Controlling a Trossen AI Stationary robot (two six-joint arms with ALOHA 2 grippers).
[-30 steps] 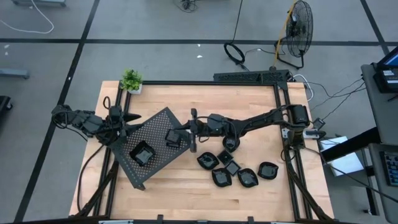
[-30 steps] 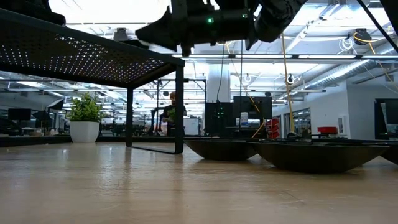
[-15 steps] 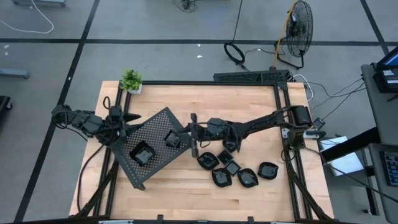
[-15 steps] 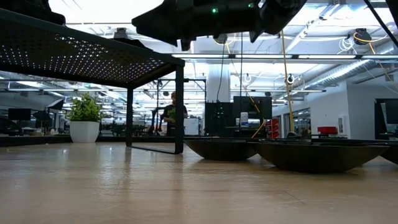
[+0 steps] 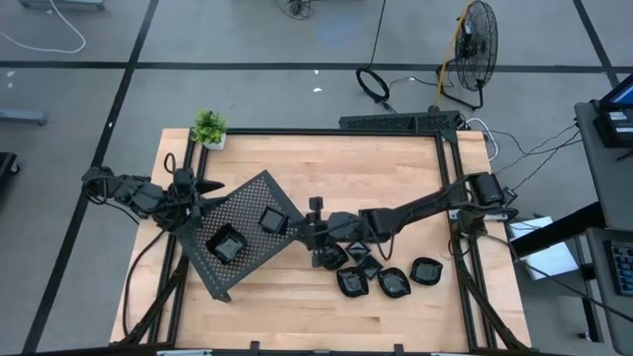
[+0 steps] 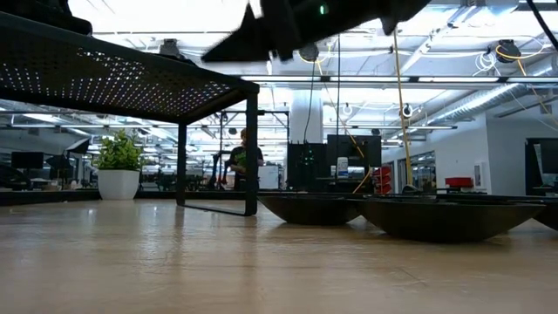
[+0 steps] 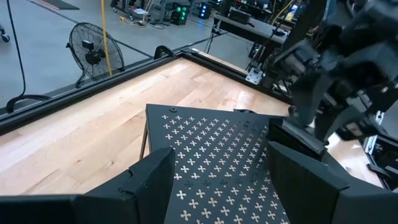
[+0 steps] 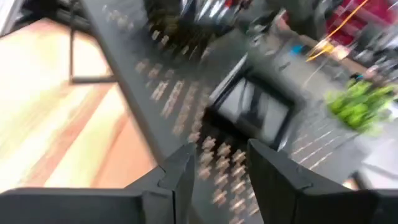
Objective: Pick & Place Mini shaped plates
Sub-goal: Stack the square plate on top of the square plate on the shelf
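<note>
Two glossy black square plates [image 5: 226, 243] [image 5: 272, 220] are seen on the perforated metal tray [image 5: 252, 198]; six more are clustered on the wooden tabletop [image 5: 326, 158] at 5 o'clock. The right gripper [image 5: 315, 230], jaws spread and empty, has been withdrawn from the tray. The left gripper [image 5: 203, 188] is parked at the tray's 10 o'clock edge, jaws spread.

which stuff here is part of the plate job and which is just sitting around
Job: two mini shaped plates on the perforated tray, loose plates on the table, right gripper, left gripper.

Just there: potted plant, floor fan.
</note>
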